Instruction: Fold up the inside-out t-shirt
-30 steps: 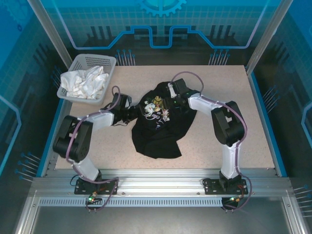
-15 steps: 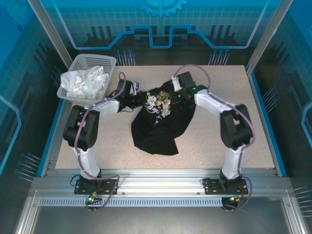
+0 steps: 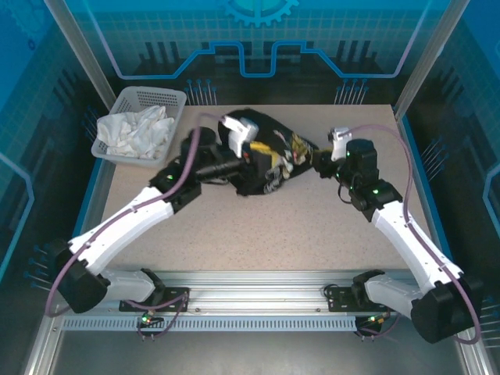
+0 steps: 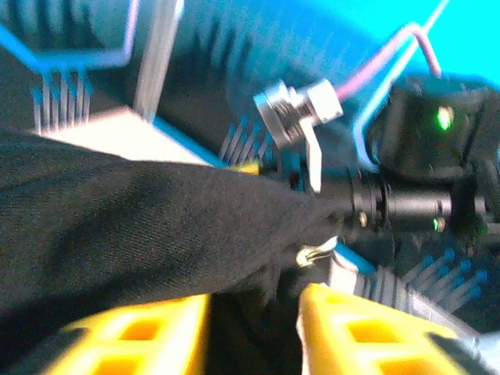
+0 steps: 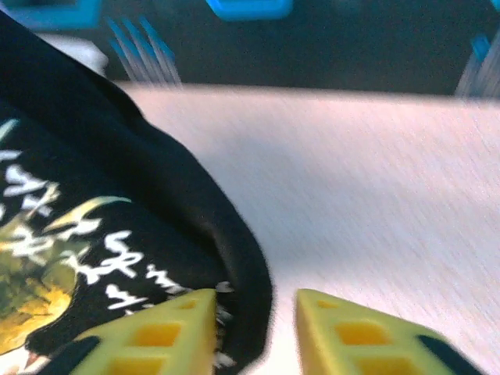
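Note:
The black t-shirt [image 3: 269, 156] hangs bunched between both grippers over the far half of the table, its yellow-and-white print facing up and to the right. My left gripper [image 3: 251, 156] is shut on the shirt's left side. In the left wrist view black cloth [image 4: 141, 219] runs down between the yellow fingers [image 4: 156, 332] of that gripper [image 4: 254, 316]. My right gripper [image 3: 319, 162] grips the shirt's right edge. The right wrist view has the printed fabric [image 5: 117, 203] and its folded hem caught in that gripper [image 5: 256, 316].
A white basket [image 3: 148, 94] holding a crumpled white cloth [image 3: 137, 133] stands at the table's far left corner. The speckled tabletop [image 3: 312, 226] lies bare in front of the shirt. Frame posts and blue panels close in the back and sides.
Both arms have swung up and stretched out, lifting the shirt off the table and toward the back. The shirt went from lying spread out to hanging in a tight bunch.

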You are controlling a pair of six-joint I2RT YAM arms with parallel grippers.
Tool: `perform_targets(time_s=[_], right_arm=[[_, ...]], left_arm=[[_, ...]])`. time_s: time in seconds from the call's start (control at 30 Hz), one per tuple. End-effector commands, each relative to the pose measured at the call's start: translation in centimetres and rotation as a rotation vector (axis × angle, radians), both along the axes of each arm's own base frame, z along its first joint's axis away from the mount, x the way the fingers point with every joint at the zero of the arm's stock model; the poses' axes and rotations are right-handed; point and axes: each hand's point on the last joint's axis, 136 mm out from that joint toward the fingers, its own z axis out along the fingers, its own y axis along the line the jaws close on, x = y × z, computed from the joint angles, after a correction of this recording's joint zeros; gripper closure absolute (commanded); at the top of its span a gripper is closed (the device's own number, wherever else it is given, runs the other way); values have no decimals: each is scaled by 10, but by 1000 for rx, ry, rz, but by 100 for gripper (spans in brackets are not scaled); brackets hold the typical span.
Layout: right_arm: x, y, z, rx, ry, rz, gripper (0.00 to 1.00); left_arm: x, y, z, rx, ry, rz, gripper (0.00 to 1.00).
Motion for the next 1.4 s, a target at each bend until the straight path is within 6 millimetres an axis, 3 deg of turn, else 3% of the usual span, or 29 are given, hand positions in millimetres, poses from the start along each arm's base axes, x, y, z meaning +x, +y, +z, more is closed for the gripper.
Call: perform_targets(time_s=[0.0, 0.07, 0.13, 0.27, 0.37, 0.47, 0.57, 0.83, 0.93, 1.0, 1.13, 1.37], right_arm=[[-21, -40, -58, -51, 173, -137, 59], [-27, -32, -60, -26, 163, -92, 55], [-31, -9, -59, 31, 154, 11, 50], [-38, 48, -70, 53, 201, 206, 41], [-45, 87, -86, -15, 262, 318, 32], [-49, 109, -105, -178, 293, 372, 25], [-42, 122, -106, -368, 256, 396, 22], [-38, 151, -148, -665, 312, 499, 20], [-29, 151, -161, -718, 336, 480, 30], [-23, 152, -160, -712, 329, 466, 50], [-22, 158, -136, -542, 303, 469, 74], [-21, 140, -102, -125, 342, 450, 95]], left_arm=[[-22, -2, -90, 192, 158, -72, 48], [-21, 14, -104, 244, 166, -8, 39], [-11, 37, -115, 287, 167, 104, 30], [17, 93, -148, 257, 364, 354, 29], [17, 120, -182, 248, 526, 462, 29], [7, 135, -214, 292, 613, 529, 27], [-4, 141, -239, 319, 681, 551, 26], [-27, 146, -271, 257, 795, 578, 26], [-37, 146, -277, 232, 820, 576, 26], [-44, 139, -276, 213, 804, 545, 25], [-50, 122, -275, 238, 771, 501, 24], [-42, 86, -286, 323, 735, 409, 23]])
